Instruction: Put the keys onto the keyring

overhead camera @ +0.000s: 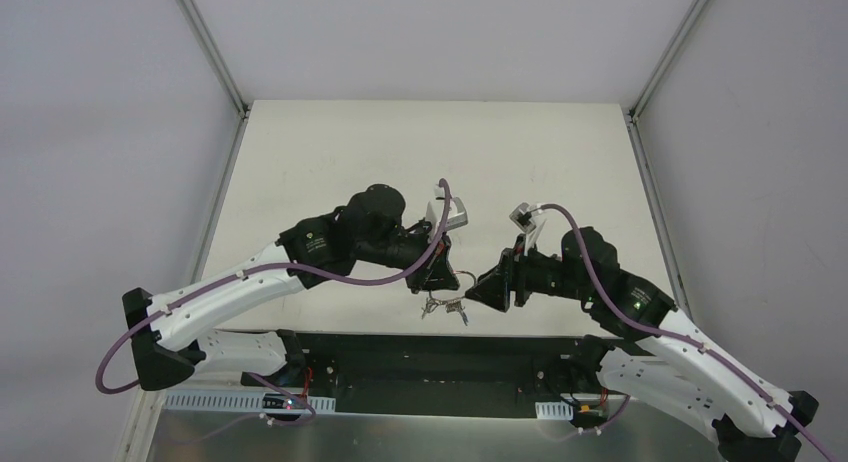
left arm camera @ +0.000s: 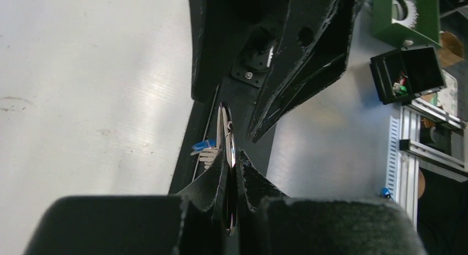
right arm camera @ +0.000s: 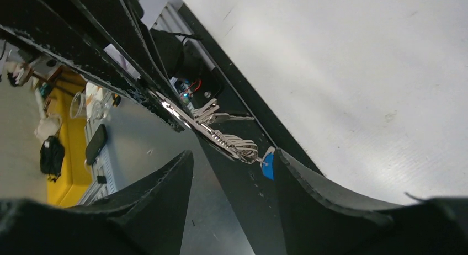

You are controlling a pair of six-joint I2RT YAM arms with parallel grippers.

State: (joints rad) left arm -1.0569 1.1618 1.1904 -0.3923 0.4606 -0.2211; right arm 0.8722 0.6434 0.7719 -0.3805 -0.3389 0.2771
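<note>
Mid-air handoff zone near the 6 o'clock edge of the table (overhead camera: 400, 152). The left claw (overhead camera: 437, 277) is clamped together on the keyring (left arm camera: 227, 131). In its wrist view the ring is edge-on, the wire pinched between both fingers and sticking out past the tips. The bunch hangs off the ring at 6 o'clock of that claw and is off the table surface.

The plain keys (right arm camera: 232, 142) are fanned together. The blue key (right arm camera: 267, 168) is at the end of the bunch, only its blue head showing clearly. I can't tell if its hole is already on the wire or just lying against the others.

The right claw (right arm camera: 233, 153) comes in from 3 o'clock, fingers apart and holding nothing, with the bunch sitting in the gap. The blue head is just beside its inner finger edge; contact is unclear.

Step, as I judge it: the ring is secured and the right claw is lining up to take the ring from the left claw.

Next move, as I judge it:
- Close the right claw on the ring.
- Let go of the ring with the left claw once the right has closed on it.
- Steer the key's hole to the ring's split.

The bunch is tight and swings freely, so grabbing keys with the ring is the risk.
</note>
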